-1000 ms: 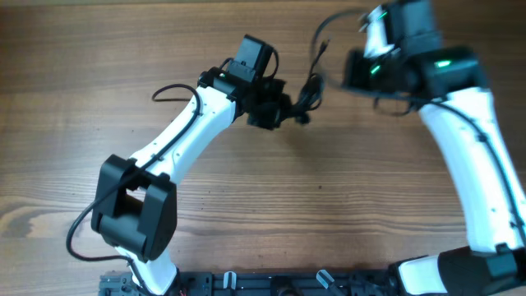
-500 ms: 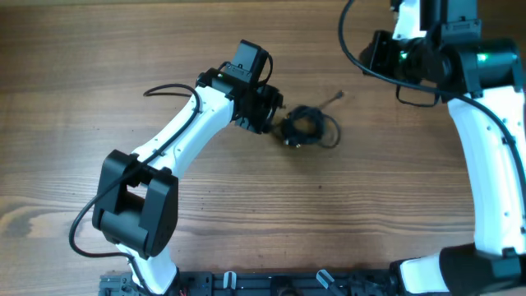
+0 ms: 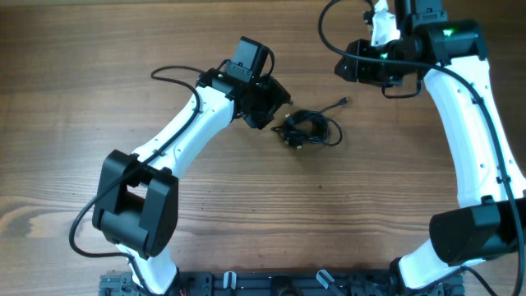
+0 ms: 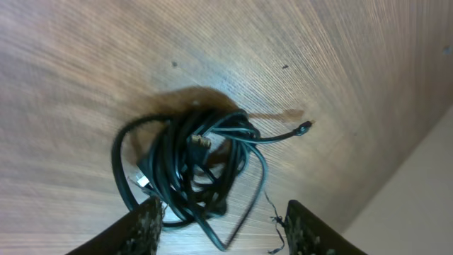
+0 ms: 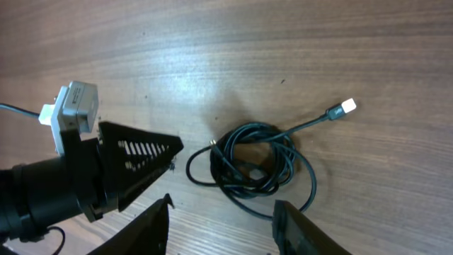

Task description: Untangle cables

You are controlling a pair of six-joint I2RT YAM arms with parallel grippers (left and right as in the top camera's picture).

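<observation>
Your cables (image 3: pixel 308 130) lie in one coiled knot on the worktop (image 3: pixel 99 57), near its middle. One plug (image 3: pixel 343 102) trails out toward the far right. Your left fingers (image 4: pixel 145 228) stand apart just beside the knot's left edge and grasp nothing. Your right fingers (image 5: pixel 152 227) are spread as well and empty, clear of the knot on its far-right side.
</observation>
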